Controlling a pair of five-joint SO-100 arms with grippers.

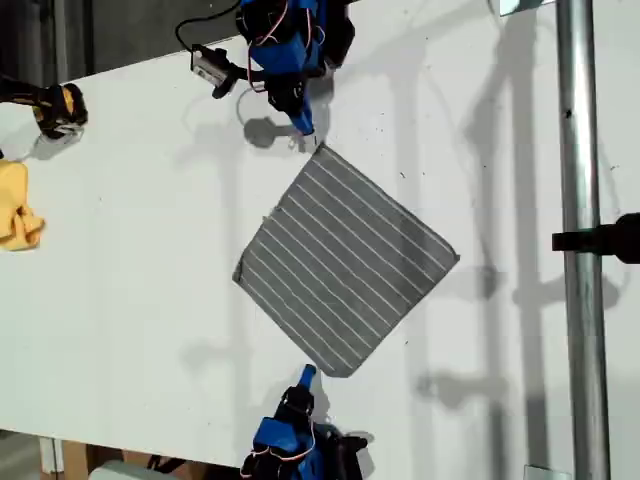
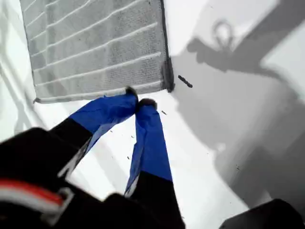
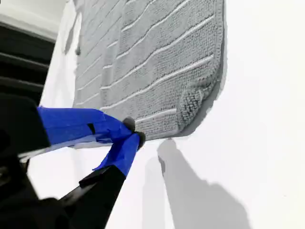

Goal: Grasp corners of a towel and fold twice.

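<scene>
Grey striped towel [image 1: 345, 258], no readable writing

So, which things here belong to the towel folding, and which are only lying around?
Belong to the job:
- the towel, flat on the table
- its corners, one near each gripper
- my first gripper, tips together beside a corner
- my second gripper, tips together at the towel's edge

Just lying about:
- the yellow cloth
- the metal pole

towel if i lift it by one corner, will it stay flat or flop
Probably flop: the towel is thin woven cloth lying limp on the table. Likely light for its size. Its looped weave should give my first hand decent grip.
</scene>
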